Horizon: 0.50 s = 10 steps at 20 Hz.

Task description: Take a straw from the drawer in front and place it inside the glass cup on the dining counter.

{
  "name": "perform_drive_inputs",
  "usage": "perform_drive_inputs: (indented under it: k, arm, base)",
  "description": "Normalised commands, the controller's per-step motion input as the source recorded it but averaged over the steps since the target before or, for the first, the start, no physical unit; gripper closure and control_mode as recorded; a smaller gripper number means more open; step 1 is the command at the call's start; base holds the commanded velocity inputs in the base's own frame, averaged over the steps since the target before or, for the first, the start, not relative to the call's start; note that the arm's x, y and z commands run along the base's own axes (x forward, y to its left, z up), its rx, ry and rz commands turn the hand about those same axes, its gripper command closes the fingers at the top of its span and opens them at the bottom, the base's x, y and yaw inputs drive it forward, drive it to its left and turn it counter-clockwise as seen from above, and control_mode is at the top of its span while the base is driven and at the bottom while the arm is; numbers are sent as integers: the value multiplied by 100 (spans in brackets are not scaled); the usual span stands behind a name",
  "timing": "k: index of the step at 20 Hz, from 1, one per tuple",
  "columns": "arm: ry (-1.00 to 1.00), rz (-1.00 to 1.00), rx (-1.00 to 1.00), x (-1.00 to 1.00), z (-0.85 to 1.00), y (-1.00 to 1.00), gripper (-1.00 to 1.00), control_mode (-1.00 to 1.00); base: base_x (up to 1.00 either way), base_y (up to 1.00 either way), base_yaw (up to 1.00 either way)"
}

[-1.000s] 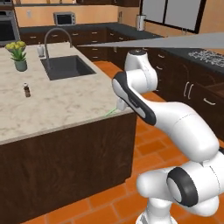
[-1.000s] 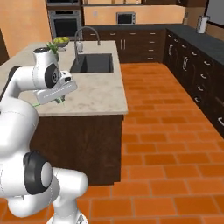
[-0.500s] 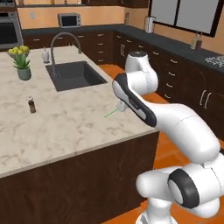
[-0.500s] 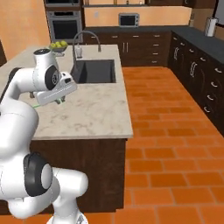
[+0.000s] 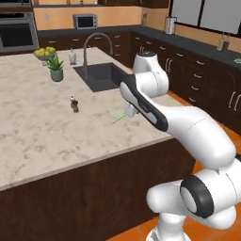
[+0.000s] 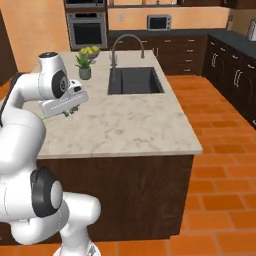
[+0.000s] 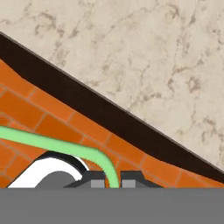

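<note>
Pincer [image 7: 112, 180] is clamped on the straw [image 7: 52, 142], gripping one end with the rest sticking out toward 9 o'clock over the tabletop [image 5: 42, 127] edge. Such a thin pinch could let it swivel or slip. Can't spot the glass anywhere.

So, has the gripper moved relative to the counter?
Yes. Shut on the straw, the gripper has gone from the counter's corner inward, toward the shaker; the whole view shifted too.
</note>
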Motion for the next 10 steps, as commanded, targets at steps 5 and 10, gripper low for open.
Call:
perform_drive_inputs:
  k: [5, 10]
  arm:
    - [0, 0, 0, 0, 0, 0, 100, 100]
    - [0, 0, 0, 0, 0, 0, 100, 100]
  base:
    - [-65, 100, -9]
    - [-33, 100, -23]
